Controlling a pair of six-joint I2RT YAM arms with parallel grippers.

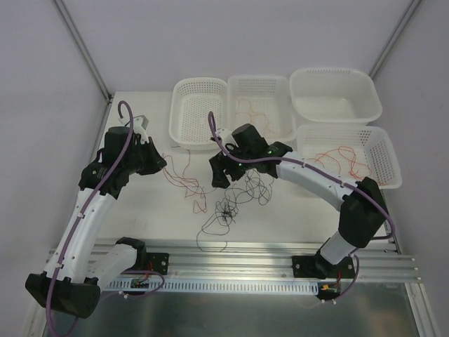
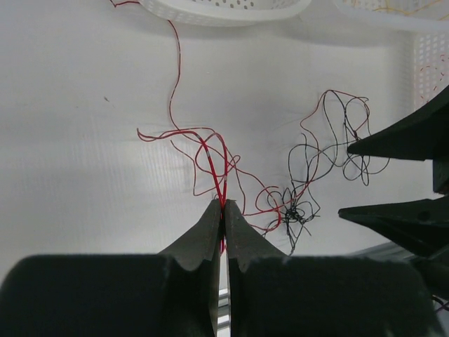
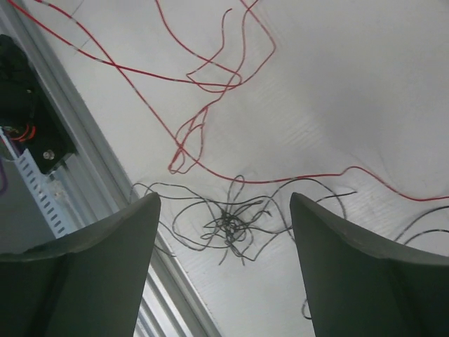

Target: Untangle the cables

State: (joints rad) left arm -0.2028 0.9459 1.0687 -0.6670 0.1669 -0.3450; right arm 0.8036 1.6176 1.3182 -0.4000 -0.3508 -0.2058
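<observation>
A knotted clump of black cables (image 1: pixel 226 210) (image 2: pixel 298 214) (image 3: pixel 231 226) lies mid-table near the front, with loose black loops (image 1: pixel 254 184) trailing up from it. A thin red cable (image 1: pixel 184 172) (image 2: pixel 175 84) (image 3: pixel 210 105) squiggles to its left. My left gripper (image 1: pixel 163 163) (image 2: pixel 223 205) is shut on that red cable, two strands pinched at the tips. My right gripper (image 1: pixel 221 175) (image 3: pixel 224 196) hangs open above the black clump, nothing between its fingers (image 2: pixel 400 140).
Four white perforated baskets stand at the back: left (image 1: pixel 200 112), middle (image 1: pixel 261 105) holding orange strands, a plain tub (image 1: pixel 335 95), and right front (image 1: pixel 349 154) holding red and orange strands. An aluminium rail (image 1: pixel 231 256) (image 3: pixel 91 140) runs along the near edge.
</observation>
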